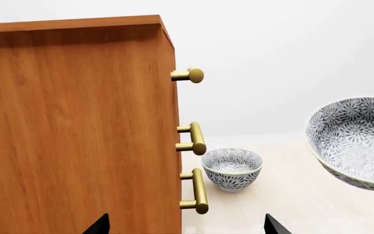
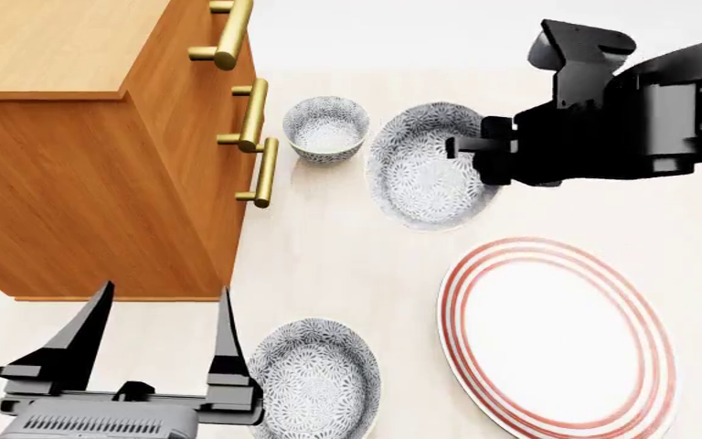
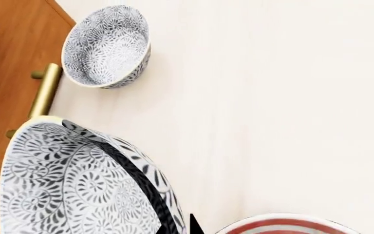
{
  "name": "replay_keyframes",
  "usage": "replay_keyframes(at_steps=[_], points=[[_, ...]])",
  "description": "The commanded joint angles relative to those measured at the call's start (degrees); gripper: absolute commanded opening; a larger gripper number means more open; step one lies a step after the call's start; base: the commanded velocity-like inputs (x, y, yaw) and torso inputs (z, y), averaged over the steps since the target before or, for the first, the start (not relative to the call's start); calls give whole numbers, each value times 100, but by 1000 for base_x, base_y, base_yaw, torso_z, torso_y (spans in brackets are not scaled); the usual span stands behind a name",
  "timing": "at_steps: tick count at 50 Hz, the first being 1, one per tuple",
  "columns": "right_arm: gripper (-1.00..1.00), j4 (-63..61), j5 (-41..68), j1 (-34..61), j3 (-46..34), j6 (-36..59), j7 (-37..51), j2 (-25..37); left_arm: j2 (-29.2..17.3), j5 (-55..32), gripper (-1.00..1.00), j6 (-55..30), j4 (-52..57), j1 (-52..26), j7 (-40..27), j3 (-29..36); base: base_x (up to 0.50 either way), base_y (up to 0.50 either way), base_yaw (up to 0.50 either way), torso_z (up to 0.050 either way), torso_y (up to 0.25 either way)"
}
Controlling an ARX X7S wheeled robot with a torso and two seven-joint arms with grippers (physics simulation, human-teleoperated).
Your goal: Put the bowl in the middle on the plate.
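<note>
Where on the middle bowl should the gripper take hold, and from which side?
Best on the rim, one finger inside and one outside the thin wall. The middle bowl is wide, open side up and somewhat tilted, too broad to span. The right gripper already pinches its rim on the side away from the cabinet, which looks like a sound approach toward the plate.

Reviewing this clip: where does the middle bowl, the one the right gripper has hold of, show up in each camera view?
Head view: the middle bowl is upper centre, right gripper on its rim.
Left wrist view: at the right edge, cut off, raised off the table.
Right wrist view: lower left corner, finger across its rim.
Shared landmark: the small bowl by the cabinet's brass handles.
</note>
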Motion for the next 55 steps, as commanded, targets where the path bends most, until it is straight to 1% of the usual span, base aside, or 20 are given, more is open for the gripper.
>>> replay_keyframes(at_steps=[1,16,29,42,55], points=[[-100,-1112,484,-58,334,-210,573,1061,-9,12,100,-32,-1,-30,-32,38,0,0,0,0,0],[-100,-2070,864,-174,490,-297,898,2218,-32,2,100,-28,-22,-41,-62,56,0,0,0,0,0],[-100,-2697,1071,-224,618,-301,905,2973,-40,-5,100,-49,-41,-72,-92,81,0,0,0,0,0],[-100,-2816,950,-487,576,-440,718,3195,-62,-28,100,-43,-41,-71,-122,76,0,0,0,0,0],[-100,-3010,788,-888,484,-734,489,3642,-73,-19,100,-37,-73,-93,-137,116,0,0,0,0,0]])
